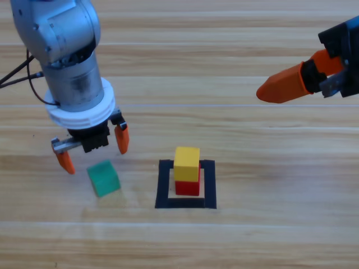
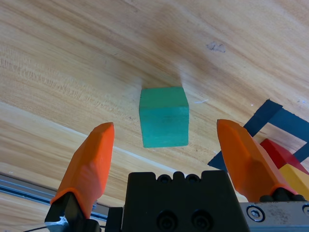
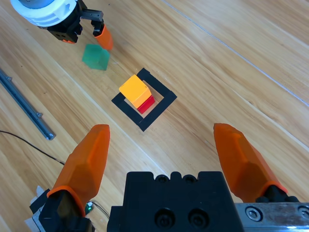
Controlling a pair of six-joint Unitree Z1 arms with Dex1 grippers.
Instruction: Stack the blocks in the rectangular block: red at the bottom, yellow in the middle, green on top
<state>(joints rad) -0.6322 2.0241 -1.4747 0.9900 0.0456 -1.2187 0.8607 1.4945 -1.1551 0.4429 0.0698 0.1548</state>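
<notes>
Yellow cube (image 1: 187, 163) tops red (image 1: 187, 187) inside tape square (image 1: 165, 185); green (image 1: 104, 178) lies left.

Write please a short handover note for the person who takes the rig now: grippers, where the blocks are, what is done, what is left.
Left gripper: open, above the table just beside the green cube, holding nothing.
Right gripper: waiting at the right edge, open in its wrist view, empty.
Yellow cube sits on the red cube inside the tape square.
Done: red and yellow stacked.
Left: grasp green, which lies on the table left of the square, and set it on yellow.
</notes>
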